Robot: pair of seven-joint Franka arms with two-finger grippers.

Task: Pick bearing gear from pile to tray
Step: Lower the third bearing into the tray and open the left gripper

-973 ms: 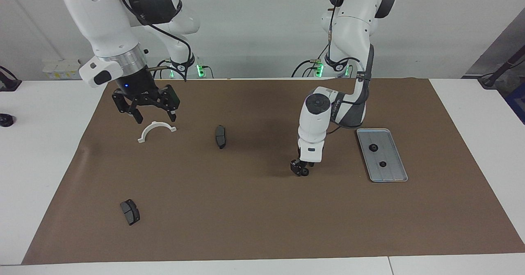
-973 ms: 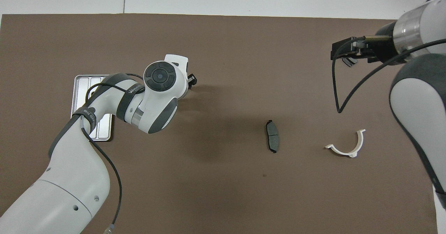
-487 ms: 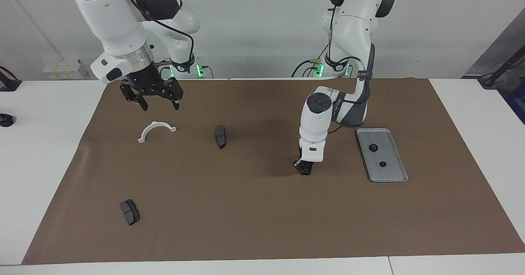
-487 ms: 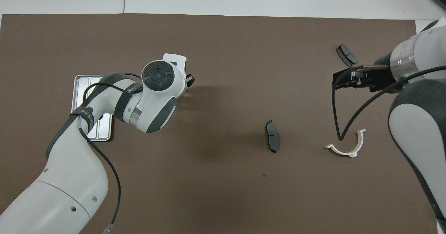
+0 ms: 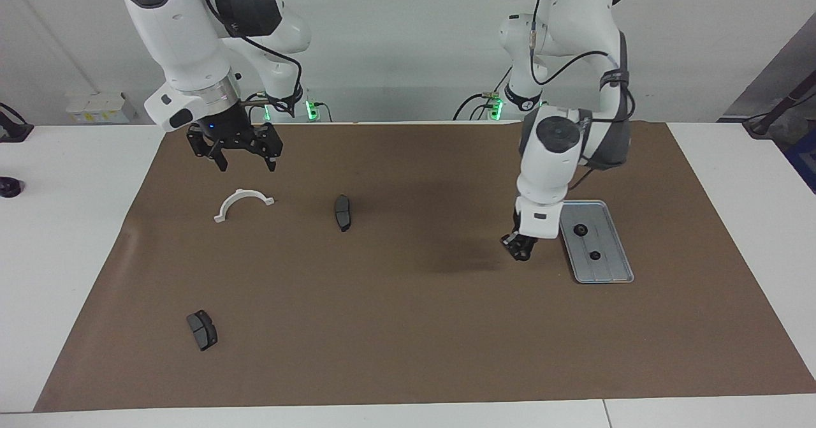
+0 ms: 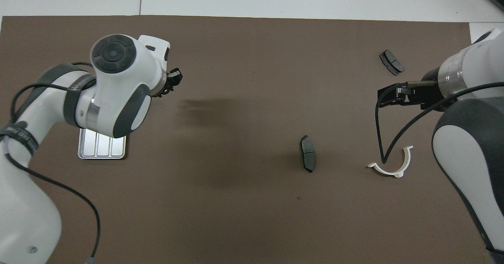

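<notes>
Two rings (image 5: 580, 229) in tray (image 5: 620, 263); pad (image 5: 342, 212) beside white bracket (image 5: 242, 202).

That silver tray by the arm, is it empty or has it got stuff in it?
Not empty: the tray holds two small black rings, lying apart.

- Two black rings (image 5: 580, 229) sitting in one silver tray (image 5: 615, 272).
- Two dark grey pads: one mid-mat (image 5: 342, 212), one near the mat's edge (image 5: 201, 330).
- One white half-ring bracket (image 5: 243, 203).
- One brown mat (image 5: 408, 326) on the worktop.
</notes>
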